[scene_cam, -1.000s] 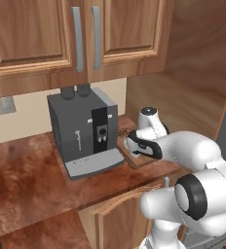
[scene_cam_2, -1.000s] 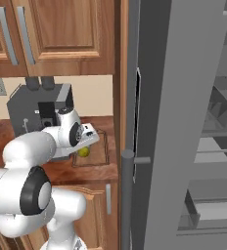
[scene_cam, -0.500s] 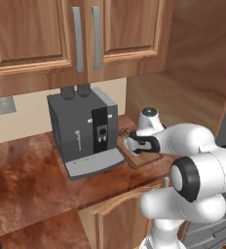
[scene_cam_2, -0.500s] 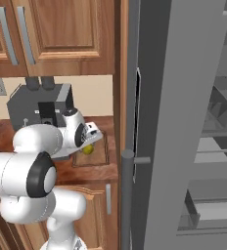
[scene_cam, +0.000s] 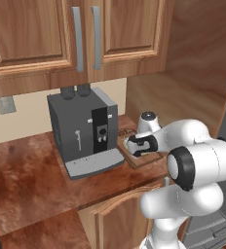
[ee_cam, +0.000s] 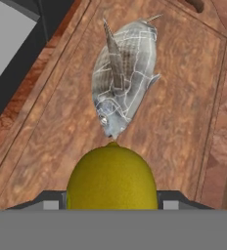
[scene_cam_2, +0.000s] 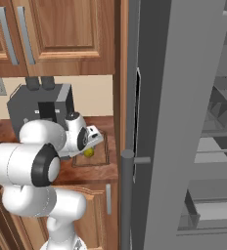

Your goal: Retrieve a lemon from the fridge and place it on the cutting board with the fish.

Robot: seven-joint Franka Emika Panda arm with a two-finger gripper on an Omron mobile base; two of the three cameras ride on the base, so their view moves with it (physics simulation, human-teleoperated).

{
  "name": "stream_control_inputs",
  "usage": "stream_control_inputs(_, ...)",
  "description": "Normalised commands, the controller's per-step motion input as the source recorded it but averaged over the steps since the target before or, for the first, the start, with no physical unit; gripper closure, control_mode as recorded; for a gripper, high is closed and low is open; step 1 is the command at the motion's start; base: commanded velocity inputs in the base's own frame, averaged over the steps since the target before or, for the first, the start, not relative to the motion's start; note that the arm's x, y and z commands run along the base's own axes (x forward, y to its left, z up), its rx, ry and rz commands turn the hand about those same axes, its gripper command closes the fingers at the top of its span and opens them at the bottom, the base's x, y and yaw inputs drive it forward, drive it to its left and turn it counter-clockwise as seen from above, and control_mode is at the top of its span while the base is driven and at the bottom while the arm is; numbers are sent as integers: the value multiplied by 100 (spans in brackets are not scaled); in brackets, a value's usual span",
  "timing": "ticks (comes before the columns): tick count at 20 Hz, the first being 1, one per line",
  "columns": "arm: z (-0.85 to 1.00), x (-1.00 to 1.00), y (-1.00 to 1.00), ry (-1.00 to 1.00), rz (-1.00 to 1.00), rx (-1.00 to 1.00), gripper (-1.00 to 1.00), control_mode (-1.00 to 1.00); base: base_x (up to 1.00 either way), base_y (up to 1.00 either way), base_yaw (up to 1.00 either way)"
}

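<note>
Gripper [ee_cam: 111, 207] clamped on the lemon [ee_cam: 111, 177], low and centre in the hand view, poised over the cutting board [ee_cam: 184, 102]. Fish [ee_cam: 124, 73] lying on the board just above the lemon's tip. In the left base view, board [scene_cam: 149, 158] just right of the coffee machine [scene_cam: 84, 131]. Fridge [scene_cam_2: 184, 122] open, right of frame.

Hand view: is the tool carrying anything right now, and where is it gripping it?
The tool holds the lemon by its two sides, over the cutting board, right beside the fish.
</note>
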Motion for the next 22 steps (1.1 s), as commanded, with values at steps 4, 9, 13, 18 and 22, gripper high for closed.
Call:
stream_control_inputs(4,0,4,0,0,0,0,100,-100,0,0,0)
stream_control_inputs(9,0,4,0,0,0,0,100,-100,0,0,0)
stream_control_inputs(13,0,8,0,0,0,0,100,-100,0,0,0)
stream_control_inputs(18,0,8,0,0,0,0,-100,-100,0,0,0)
stream_control_inputs(22,0,1,0,0,0,0,-100,-100,0,0,0)
